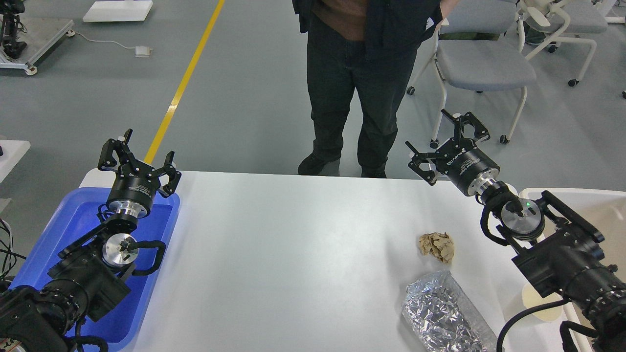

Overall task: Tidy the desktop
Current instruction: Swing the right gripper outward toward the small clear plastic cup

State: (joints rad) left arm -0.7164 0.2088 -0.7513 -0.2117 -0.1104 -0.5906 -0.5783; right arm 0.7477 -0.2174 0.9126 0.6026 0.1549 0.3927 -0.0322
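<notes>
The white desktop (pixel 293 254) fills the lower middle of the head view. On its right part lie a crumpled beige paper ball (pixel 436 246) and, nearer me, a crinkled silver foil bag (pixel 440 313). My left gripper (pixel 137 156) hangs open over the far end of the blue tray (pixel 58 230), with nothing between its fingers. Above the desktop's far right edge my right gripper (pixel 447 142) is open and empty, well behind the paper ball.
An off-white bin (pixel 604 210) stands at the right edge, partly behind my right arm. A person (pixel 362 83) in dark clothes stands just beyond the table's far edge. Grey wheeled chairs (pixel 481 63) are behind on the right.
</notes>
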